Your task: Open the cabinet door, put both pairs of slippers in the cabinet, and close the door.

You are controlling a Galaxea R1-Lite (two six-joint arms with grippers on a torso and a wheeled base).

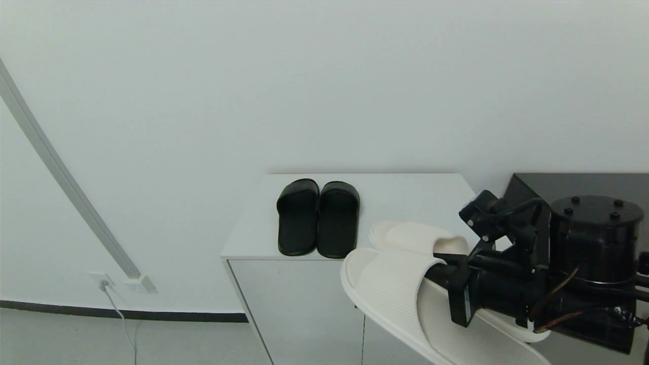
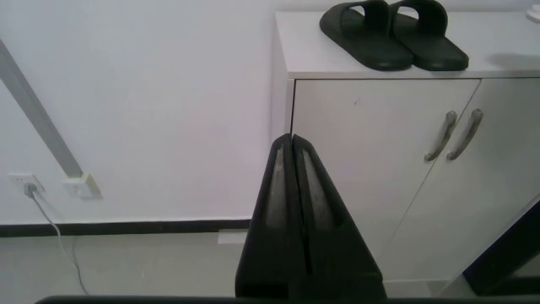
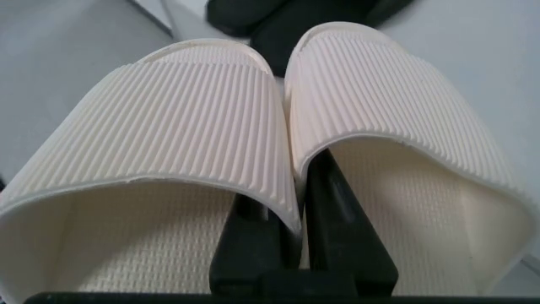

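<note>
White slippers [image 1: 395,289], toes forward-left (paired)

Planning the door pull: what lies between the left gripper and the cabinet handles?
Nothing: in the left wrist view, only bare cabinet door separates the left gripper from the handles.

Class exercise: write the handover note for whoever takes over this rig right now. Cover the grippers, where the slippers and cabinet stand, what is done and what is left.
Left gripper: shut, empty, facing the cabinet front.
Right gripper: shut on the white slippers, pinching the inner edges of the two straps together; the pair is held by the cabinet's front right corner.
Black slippers: side by side on the cabinet top.
Door handles: untouched; both doors look closed.
Done: white pair in the gripper.
Left: open a door, put both pairs inside, close it.
</note>
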